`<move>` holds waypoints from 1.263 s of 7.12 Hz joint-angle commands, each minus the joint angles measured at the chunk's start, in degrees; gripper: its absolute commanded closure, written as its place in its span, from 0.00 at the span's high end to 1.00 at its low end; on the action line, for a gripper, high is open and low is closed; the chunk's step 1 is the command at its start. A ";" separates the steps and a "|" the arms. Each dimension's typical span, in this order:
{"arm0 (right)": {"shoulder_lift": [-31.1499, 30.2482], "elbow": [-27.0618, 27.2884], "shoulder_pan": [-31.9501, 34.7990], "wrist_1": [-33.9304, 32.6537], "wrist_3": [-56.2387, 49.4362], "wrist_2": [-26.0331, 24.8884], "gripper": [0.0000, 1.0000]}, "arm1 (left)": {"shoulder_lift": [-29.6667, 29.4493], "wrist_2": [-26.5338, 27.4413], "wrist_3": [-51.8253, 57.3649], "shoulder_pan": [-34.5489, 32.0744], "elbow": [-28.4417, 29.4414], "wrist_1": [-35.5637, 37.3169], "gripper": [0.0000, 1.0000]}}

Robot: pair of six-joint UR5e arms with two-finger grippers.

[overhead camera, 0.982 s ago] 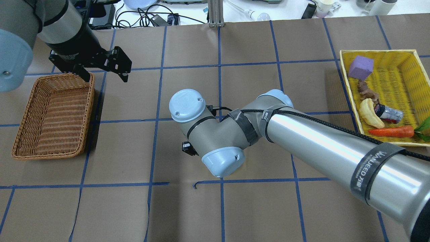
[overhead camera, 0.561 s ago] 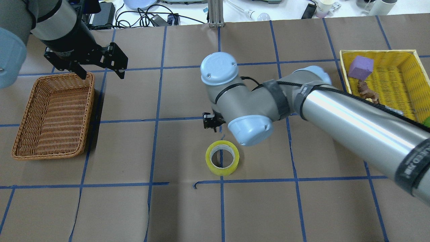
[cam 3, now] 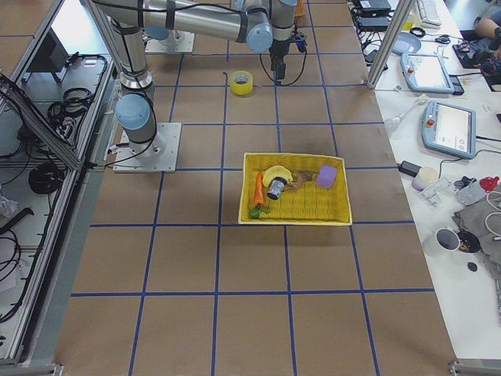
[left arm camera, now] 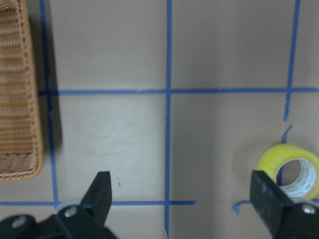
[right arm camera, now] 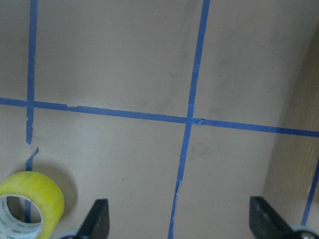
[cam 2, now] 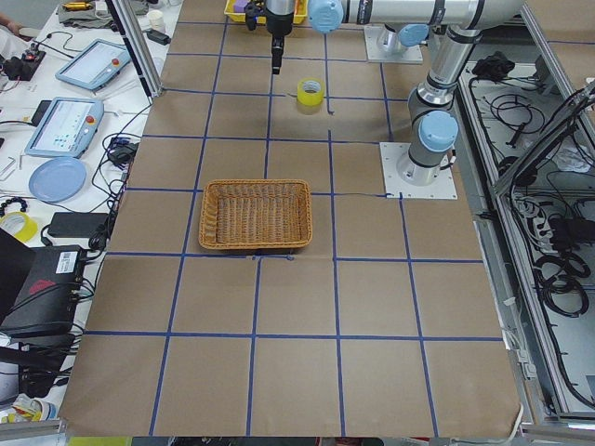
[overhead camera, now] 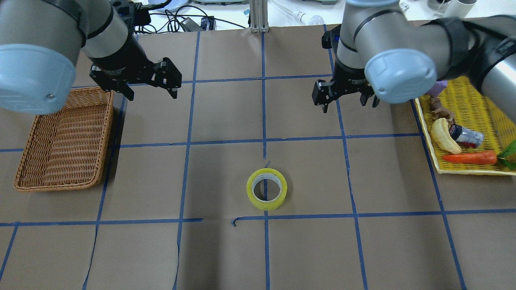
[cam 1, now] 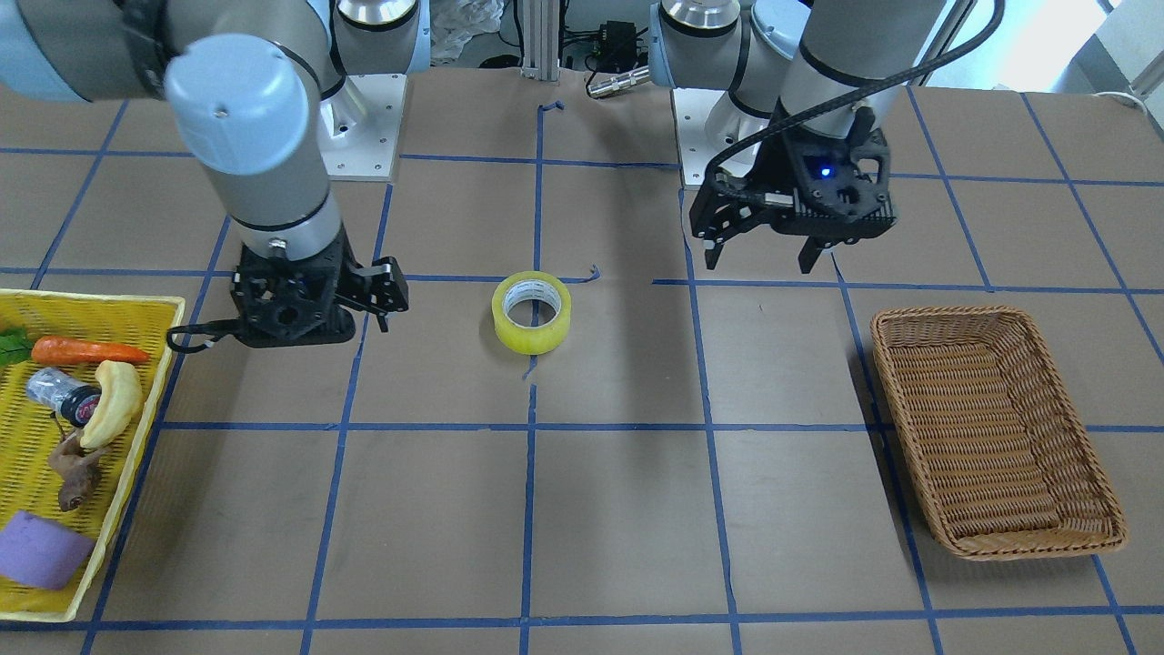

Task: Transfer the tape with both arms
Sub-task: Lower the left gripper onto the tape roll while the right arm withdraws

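Robotics lab: 2 teach pendants [cam 2: 65,125], cables [cam 2: 558,269], grid-taped table [overhead camera: 225,257].

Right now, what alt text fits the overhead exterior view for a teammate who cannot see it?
A yellow tape roll lies flat on the brown gridded table near centre, untouched. The left end effector hangs open and empty by a wicker basket; the right end effector, also open, by a yellow tray of items.

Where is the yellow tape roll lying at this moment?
In the overhead view the tape lies flat near the middle of the table, on a blue grid line, apart from the left hand and the right hand, which hang open beyond it.
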 commanded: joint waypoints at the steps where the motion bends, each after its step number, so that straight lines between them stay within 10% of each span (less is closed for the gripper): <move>1: -0.98 -9.60 0.17 7.40 -0.97 3.94 1.00 | -2.87 -0.18 -7.14 -9.33 -4.60 4.05 1.00; 9: -4.94 -8.83 -1.85 6.35 -0.45 1.07 1.00 | -13.69 -0.71 -16.60 -17.20 -22.89 26.99 1.00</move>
